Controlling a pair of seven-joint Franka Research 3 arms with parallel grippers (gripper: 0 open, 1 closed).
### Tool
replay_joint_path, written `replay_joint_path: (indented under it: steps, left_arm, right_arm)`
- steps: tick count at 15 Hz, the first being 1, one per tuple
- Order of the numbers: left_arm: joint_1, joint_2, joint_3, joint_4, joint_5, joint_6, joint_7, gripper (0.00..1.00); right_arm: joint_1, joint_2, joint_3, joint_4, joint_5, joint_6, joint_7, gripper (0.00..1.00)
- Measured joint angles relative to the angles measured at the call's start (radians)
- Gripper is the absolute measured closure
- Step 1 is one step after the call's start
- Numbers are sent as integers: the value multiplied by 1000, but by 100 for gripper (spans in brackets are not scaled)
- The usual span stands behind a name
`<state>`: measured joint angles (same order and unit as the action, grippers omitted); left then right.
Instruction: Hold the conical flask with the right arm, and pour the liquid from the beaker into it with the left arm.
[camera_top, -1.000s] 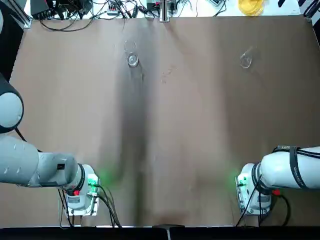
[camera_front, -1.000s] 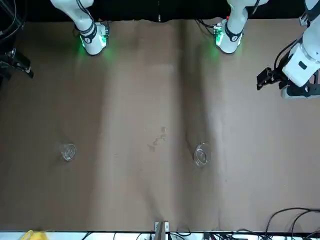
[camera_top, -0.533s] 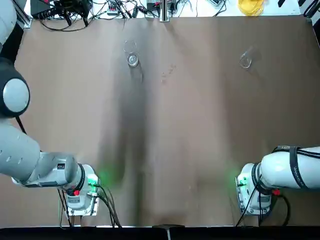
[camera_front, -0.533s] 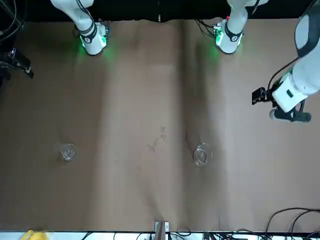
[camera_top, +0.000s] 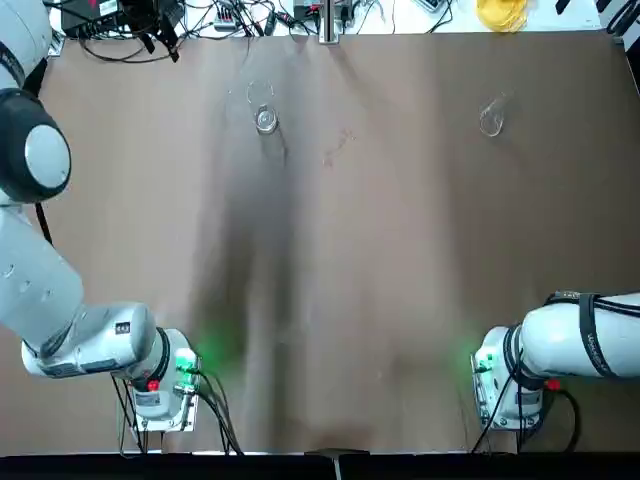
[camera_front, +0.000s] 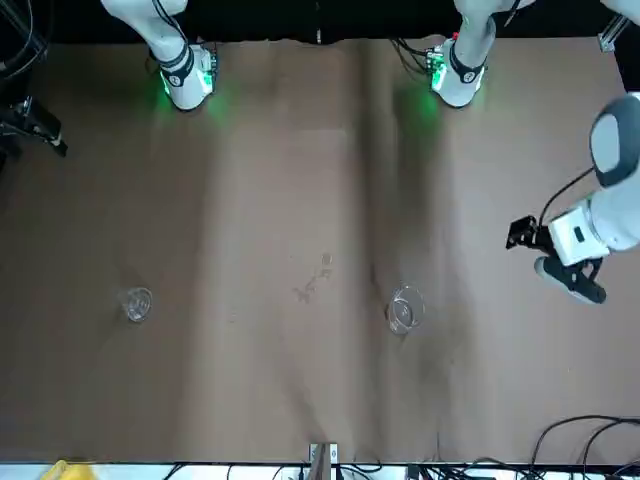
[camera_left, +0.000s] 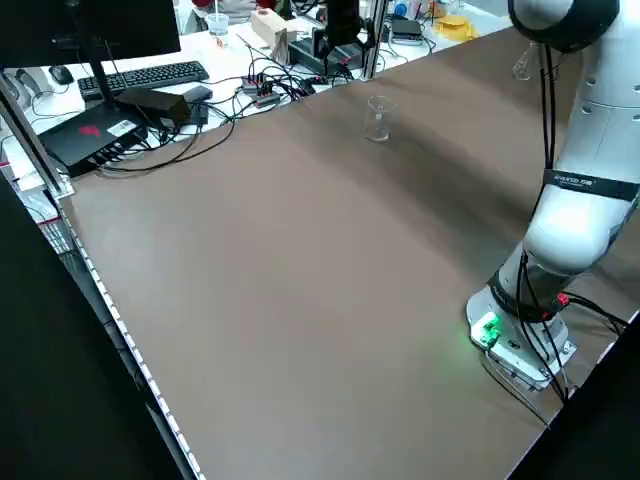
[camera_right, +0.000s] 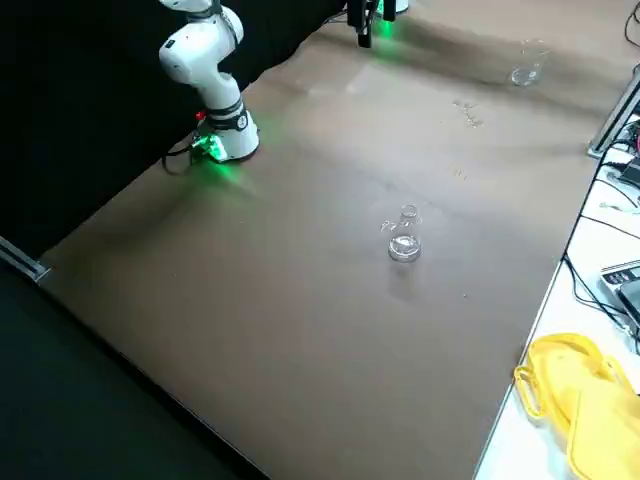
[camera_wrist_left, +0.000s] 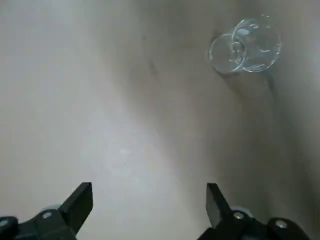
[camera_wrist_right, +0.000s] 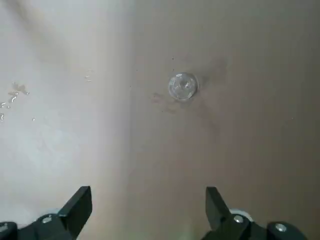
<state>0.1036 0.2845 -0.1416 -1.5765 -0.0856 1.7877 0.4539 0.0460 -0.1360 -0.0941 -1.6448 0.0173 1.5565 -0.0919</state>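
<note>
Glass beaker (camera_wrist_left: 245, 45) upright near the desk's (camera_top: 400, 300) far edge, well ahead of the wide-open, empty left gripper (camera_wrist_left: 147, 192); conical flask (camera_wrist_right: 182, 86) likewise ahead of the open, empty right gripper (camera_wrist_right: 147, 197)

a brown table (camera_top: 330, 300) carried the beaker (camera_top: 264, 120) and the conical flask (camera_top: 490, 119) upright near its far edge, well apart. small droplets (camera_top: 336, 146) lay between them. both arm bases sat along the near edge.

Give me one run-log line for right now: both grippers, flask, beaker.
left gripper: open, above table short of beaker | right gripper: open, high above table short of conical flask | both vessels upright, untouched | phase: approach, no grasp yet
</note>
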Motion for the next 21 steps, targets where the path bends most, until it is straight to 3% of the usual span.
replay_joint_path:
  steps: [7,17,18,21]
  left_arm:
    - [125,157,0,26,-294,116,538,0]
    - [187,388,3,31,-814,128,1247,0]
    - [189,434,4,31,-919,128,1384,0]
    - [193,502,4,31,-1079,106,1590,0]
  right_arm:
    - [0,0,0,0,0,-3,0,0]
    - [0,0,0,0,0,-3,0,0]
    - [0,0,0,0,0,-3,0,0]
    - [0,0,0,0,0,-3,0,0]
